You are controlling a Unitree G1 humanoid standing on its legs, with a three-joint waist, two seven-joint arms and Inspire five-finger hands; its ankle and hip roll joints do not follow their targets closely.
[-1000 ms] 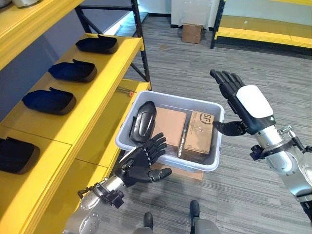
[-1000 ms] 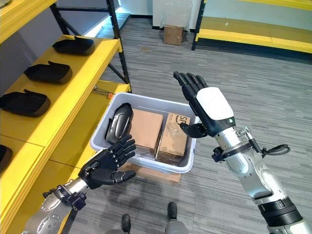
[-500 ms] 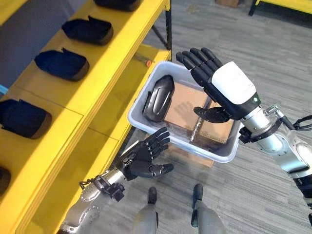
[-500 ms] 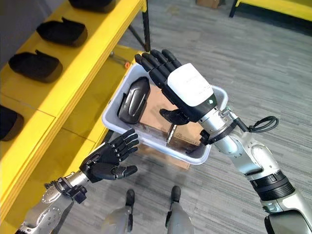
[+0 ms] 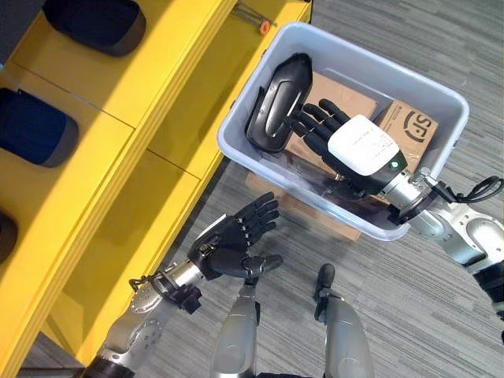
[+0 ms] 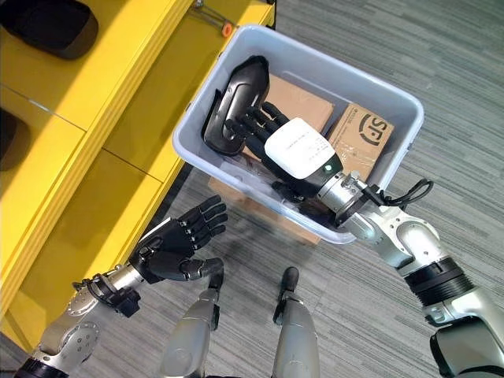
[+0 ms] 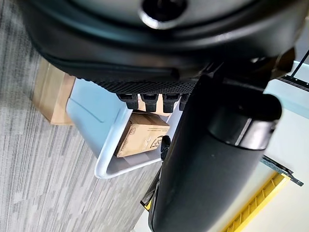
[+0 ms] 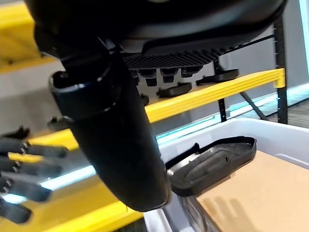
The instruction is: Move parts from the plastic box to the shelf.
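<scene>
a: over the grey box (image 5: 446, 150) on the floor, left eye view — where's the right robot hand (image 5: 346, 148)?
b: above the box, over the cardboard cartons (image 5: 403, 129), fingers straight and spread, tips well above the black part (image 5: 279, 102).
a: and the part?
b: leaning against the box's left wall, on its edge. the box sits on a flat carton on the floor, beside the yellow shelf (image 5: 181, 94).
a: left robot hand (image 5: 233, 244)?
b: low, outside the box, near its front wall, fingers relaxed and apart, holding nothing.
a: anything on the shelf?
b: dark parts (image 5: 94, 22) set apart along the upper level, and a small orange-tipped tool on the lower board near the box.
a: right eye view?
b: same scene. right robot hand (image 6: 293, 151) above the box, fingertips over the part (image 6: 236, 102); left robot hand (image 6: 179, 244) open below the box (image 6: 394, 169).
a: left wrist view?
b: past the left robot hand (image 7: 212, 159), the box (image 7: 91, 116) from outside and one carton (image 7: 141, 137) within.
a: right wrist view?
b: the right robot hand (image 8: 116, 140) with its thumb out, fingers extended; beyond it the part (image 8: 217, 162) propped on a carton (image 8: 251, 193), the shelf (image 8: 231, 87) behind with parts on it. the other hand's fingers show at the edge.
</scene>
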